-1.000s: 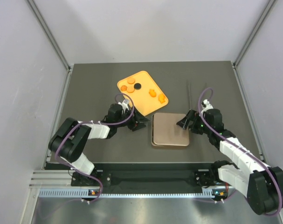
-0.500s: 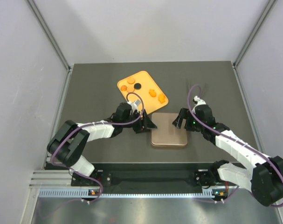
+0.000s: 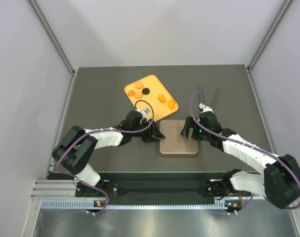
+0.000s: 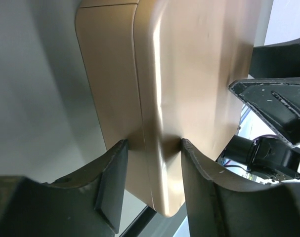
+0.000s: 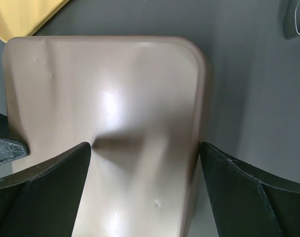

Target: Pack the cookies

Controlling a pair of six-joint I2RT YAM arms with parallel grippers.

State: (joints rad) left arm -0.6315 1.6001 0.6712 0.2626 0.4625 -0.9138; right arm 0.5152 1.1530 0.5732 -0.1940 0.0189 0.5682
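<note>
The cookies lie on an orange tray [image 3: 150, 101]: three orange discs [image 3: 135, 90], a black disc [image 3: 146, 91] and two irregular orange ones [image 3: 161, 97]. A closed tan square tin [image 3: 179, 140] sits in front of the tray. My left gripper [image 3: 158, 134] is at the tin's left edge. In the left wrist view its jaws [image 4: 152, 143] pinch the tin's rim [image 4: 154, 98], one fingertip on the side wall and one on the lid. My right gripper [image 3: 188, 131] is open over the tin's far right part. In the right wrist view its fingers [image 5: 41, 187] straddle the lid's right edge [image 5: 199, 98].
A thin dark rod [image 3: 200, 98] lies on the table to the right of the tray. Grey walls close in both sides and the back. The orange tray's corner [image 5: 26, 15] lies close behind the tin.
Both grippers have moved in from the tin's sides. The left one has narrowed onto the tin's left rim. The right one has come over the lid's right edge.
</note>
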